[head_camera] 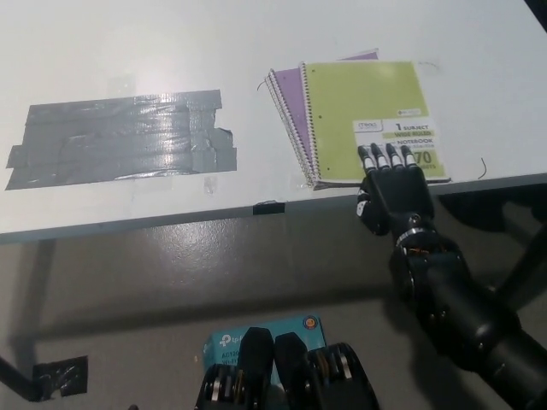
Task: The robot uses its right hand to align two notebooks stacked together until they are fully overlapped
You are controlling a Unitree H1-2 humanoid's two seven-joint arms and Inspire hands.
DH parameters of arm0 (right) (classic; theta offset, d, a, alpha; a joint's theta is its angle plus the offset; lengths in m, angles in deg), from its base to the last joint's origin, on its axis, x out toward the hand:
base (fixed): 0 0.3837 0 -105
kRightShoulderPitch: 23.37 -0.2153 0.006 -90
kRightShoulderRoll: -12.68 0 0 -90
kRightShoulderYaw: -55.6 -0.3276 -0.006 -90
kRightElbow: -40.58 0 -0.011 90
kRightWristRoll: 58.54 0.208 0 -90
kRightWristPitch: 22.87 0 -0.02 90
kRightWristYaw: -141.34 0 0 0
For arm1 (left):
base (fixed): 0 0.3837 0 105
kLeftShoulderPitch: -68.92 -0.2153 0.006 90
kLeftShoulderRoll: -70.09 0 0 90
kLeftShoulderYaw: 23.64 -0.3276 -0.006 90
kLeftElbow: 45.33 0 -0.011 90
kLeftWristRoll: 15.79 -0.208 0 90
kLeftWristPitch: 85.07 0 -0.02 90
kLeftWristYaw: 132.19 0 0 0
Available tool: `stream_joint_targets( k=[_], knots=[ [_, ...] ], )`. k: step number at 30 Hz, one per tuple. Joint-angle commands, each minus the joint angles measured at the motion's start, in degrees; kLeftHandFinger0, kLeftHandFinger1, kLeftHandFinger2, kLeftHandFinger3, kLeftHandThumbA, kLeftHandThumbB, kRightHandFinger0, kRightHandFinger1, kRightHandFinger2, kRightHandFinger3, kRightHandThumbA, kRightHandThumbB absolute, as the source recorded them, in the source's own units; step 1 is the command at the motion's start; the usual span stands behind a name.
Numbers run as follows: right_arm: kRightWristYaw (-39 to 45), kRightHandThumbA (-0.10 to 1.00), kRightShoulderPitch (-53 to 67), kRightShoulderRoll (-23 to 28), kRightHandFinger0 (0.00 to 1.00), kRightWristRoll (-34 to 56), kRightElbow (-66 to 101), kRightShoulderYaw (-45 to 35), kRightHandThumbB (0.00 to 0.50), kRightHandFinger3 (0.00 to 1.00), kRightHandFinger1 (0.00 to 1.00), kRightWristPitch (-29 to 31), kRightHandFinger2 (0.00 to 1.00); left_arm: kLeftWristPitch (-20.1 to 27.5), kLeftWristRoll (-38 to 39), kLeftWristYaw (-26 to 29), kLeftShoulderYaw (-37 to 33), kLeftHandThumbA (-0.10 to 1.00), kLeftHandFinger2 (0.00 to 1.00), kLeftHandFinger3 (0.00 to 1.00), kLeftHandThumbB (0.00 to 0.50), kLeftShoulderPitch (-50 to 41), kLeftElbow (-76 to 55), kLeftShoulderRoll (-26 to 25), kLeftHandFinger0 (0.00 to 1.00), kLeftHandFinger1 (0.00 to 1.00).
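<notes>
A white tabletop carries a grey duct-tape patch. The black right hand, fingers extended and holding nothing, presses the green notebook overlapping a purple notebook.

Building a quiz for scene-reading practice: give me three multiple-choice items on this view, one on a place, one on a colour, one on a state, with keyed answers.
1. Where do the right hand's fingertips rest?
A. on the grey tape patch
B. on the green notebook's near edge, by its label
C. on the floor

2. What colour is the lower notebook?
A. purple
B. red
C. orange

3. How do the two notebooks lie?
A. side by side, apart
B. fully overlapped
C. stacked, the lower one still showing at the left

Answers:
1 B: the right hand has its fingertips on the green notebook.
2 A: the purple notebook shows beneath.
3 C: a purple strip stays uncovered.
</notes>
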State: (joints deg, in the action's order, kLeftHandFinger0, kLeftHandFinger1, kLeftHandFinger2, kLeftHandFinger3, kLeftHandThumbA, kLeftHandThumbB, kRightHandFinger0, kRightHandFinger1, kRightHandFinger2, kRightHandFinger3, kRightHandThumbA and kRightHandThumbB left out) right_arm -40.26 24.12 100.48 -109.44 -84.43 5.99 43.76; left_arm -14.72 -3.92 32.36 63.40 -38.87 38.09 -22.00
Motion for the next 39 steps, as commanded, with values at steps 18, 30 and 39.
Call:
stream_joint_targets(
  k=[18, 30, 39],
  knots=[
    [11.3, 1.0, -2.08, 4.42, 1.0, 0.57, -1.02, 5.22, 0.408, 1.0, 1.0, 10.72, 1.0, -1.55, -1.3, -0.99, -0.76, 1.0, 0.81, 1.0, 0.5, 0.36, -2.52, -1.75, 0.59, 0.73],
    [12.58, 1.0, -1.93, 6.89, 1.0, 0.3, 0.37, 3.62, 0.415, 1.0, 1.0, 10.21, 1.0, -0.49, -1.1, -1.83, -0.73, 1.0, 0.83, 1.0, 0.5, -0.28, -2.55, -2.38, 0.64, 0.75],
    [13.6, 1.0, -1.86, 5.68, 1.0, -1.47, 0.13, 3.93, 0.441, 1.0, 1.0, 8.46, 1.0, -1.1, -1.56, -1.58, -1.04, 1.0, 0.86, 1.0, 0.5, -0.33, -3.09, -2.11, 0.72, 0.8]
  ],
)
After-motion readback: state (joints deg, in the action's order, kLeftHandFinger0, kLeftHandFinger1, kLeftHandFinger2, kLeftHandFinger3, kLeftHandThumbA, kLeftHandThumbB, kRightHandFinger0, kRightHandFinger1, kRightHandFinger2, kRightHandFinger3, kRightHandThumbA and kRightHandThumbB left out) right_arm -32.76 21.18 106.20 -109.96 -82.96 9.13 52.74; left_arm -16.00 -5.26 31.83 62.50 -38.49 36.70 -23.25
